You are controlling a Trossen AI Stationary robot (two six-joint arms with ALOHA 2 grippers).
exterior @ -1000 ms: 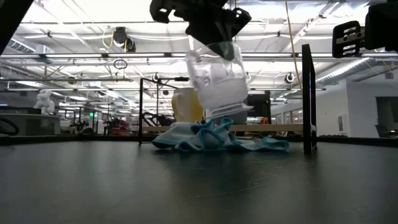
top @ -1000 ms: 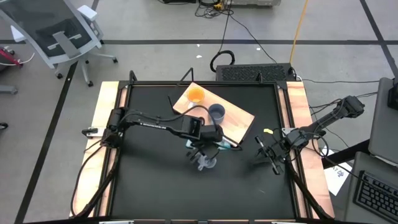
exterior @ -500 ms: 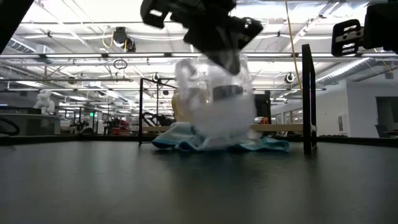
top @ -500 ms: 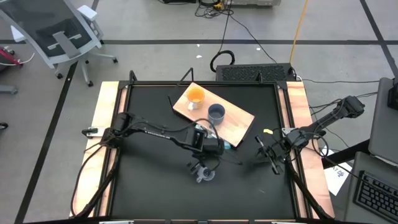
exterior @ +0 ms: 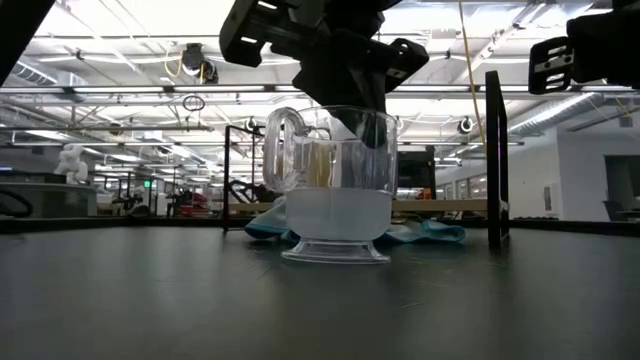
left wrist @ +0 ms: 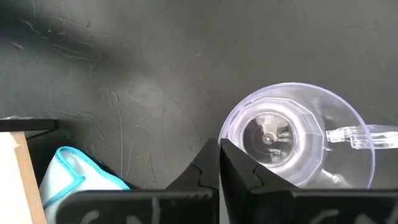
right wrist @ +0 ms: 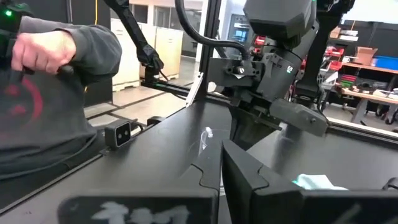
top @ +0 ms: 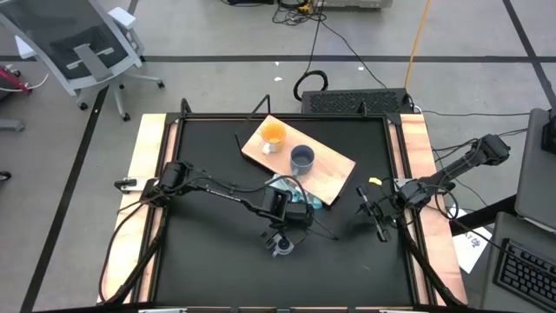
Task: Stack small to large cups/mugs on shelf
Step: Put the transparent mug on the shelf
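Clear cup set upright on the table

The left gripper (top: 280, 244) pinches the clear cup's (exterior: 335, 185) rim with narrow fingers, steadying it; the right gripper (top: 375, 216) waits shut near the right edge.

I'm seeing a light blue cloth (top: 300, 193) lying bunched on the black desk (top: 208, 252); an office chair (top: 76, 48) and keyboard (top: 354, 102) sitting beyond; a person's grey sleeve (right wrist: 53, 112) showing nearby.
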